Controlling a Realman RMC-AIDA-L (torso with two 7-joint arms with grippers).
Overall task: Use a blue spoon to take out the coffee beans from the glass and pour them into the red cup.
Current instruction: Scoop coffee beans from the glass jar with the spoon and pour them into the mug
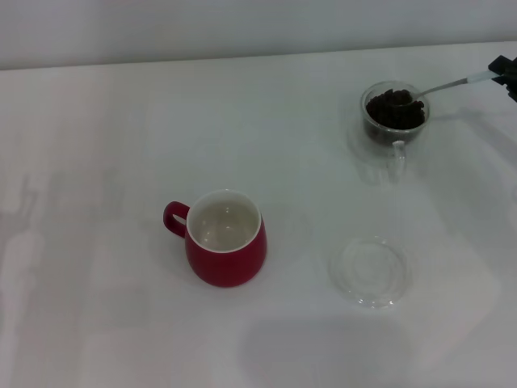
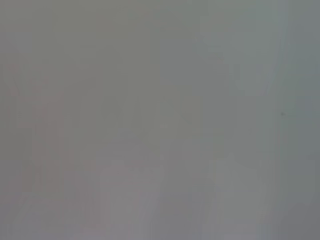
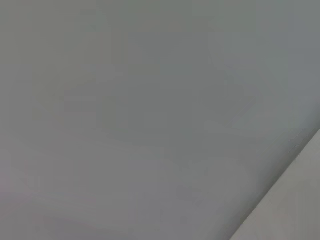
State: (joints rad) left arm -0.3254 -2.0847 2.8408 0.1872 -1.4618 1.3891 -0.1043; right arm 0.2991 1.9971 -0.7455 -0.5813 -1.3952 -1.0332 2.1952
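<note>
1. At the far right edge of the head view, the right gripper [image 1: 502,71] shows only as a dark tip, clamped on the pale end of the spoon [image 1: 452,83].
2. From that grip the spoon slants down toward the robot's left, its metal bowl resting among the beans [image 1: 395,108] at the top of the glass [image 1: 393,121].
3. Beans fill the glass nearly to the rim; whether any lie in the spoon bowl cannot be told.
4. Far on the right side of the white table [image 1: 105,145] stands the glass, its clear handle pointing toward the robot.
5. Nearer the robot and left of centre sits the red cup [image 1: 225,242], upright, its handle turned to the robot's left, its white inside holding no beans.
6. Between the cup and the table's right edge, well apart from both mugs, lies a flat clear saucer [image 1: 371,272].
7. Neither the left gripper nor its arm appears in any view; both wrist views show only plain grey surface.
</note>
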